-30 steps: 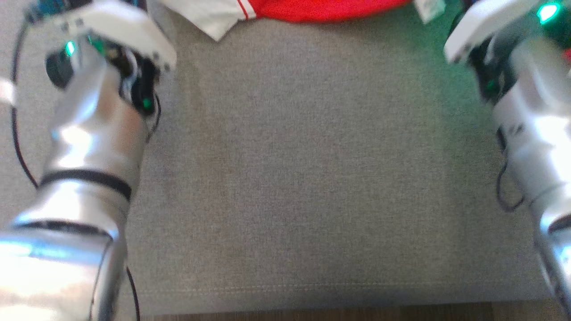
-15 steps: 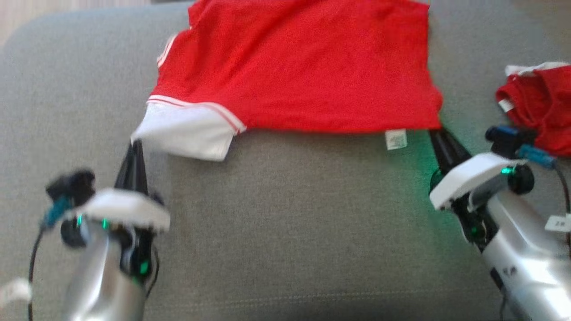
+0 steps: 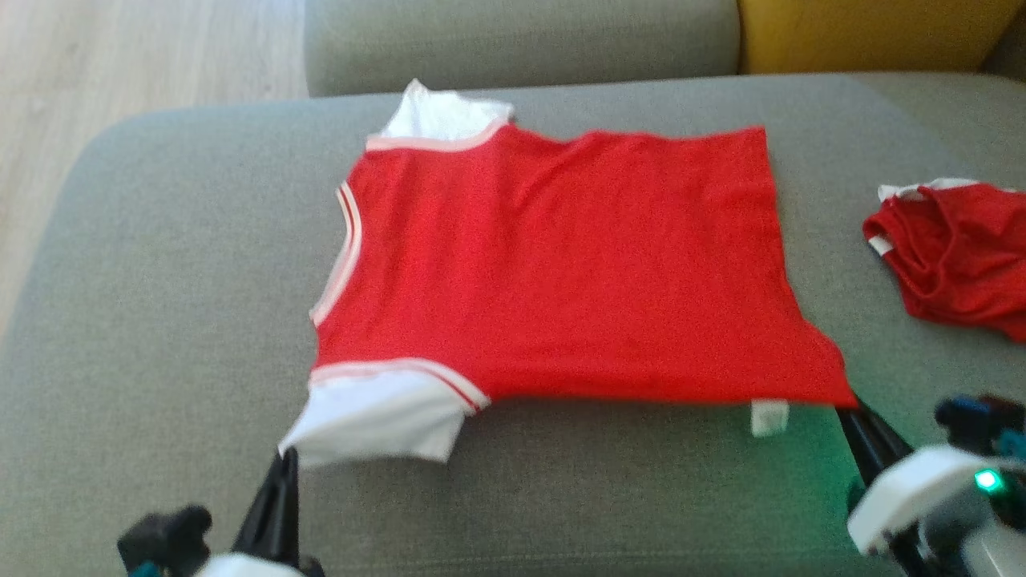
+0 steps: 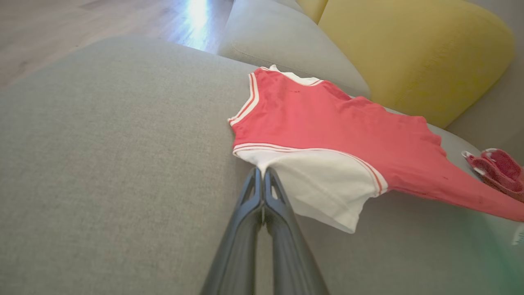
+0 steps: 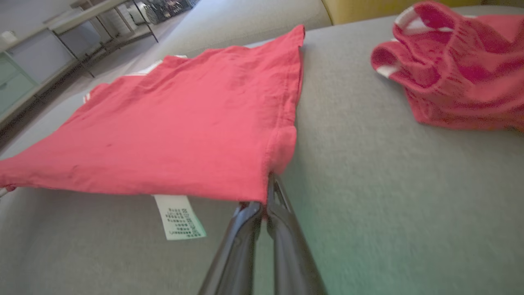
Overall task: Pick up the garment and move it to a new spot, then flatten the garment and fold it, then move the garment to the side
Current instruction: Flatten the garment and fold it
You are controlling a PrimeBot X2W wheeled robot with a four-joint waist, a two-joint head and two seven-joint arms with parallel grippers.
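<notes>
The garment [image 3: 561, 264] is a red sleeveless-cut shirt with white sleeves, spread flat on the grey sofa seat [image 3: 160, 320]. My left gripper [image 3: 284, 458] is shut on the corner of the near white sleeve [image 4: 319, 184]; in the left wrist view the left gripper [image 4: 262, 173] pinches that sleeve's edge. My right gripper [image 3: 848, 412] is shut on the garment's near hem corner, and the right wrist view shows the right gripper [image 5: 270, 182] closed on the red garment [image 5: 184, 123]. The near edge is held slightly above the seat, with a white label [image 5: 179, 217] dangling under it.
A second, crumpled red garment [image 3: 954, 248] lies on the seat to the right. A grey back cushion [image 3: 521, 40] and a yellow cushion [image 3: 866, 32] stand behind. Wooden floor [image 3: 144, 56] lies beyond the seat's rounded left edge. Bare seat stretches to the left.
The head camera has tilted up, so the whole picture has shifted from the arms and bare seat to the full garment. Both grippers stay shut on the near corners.
</notes>
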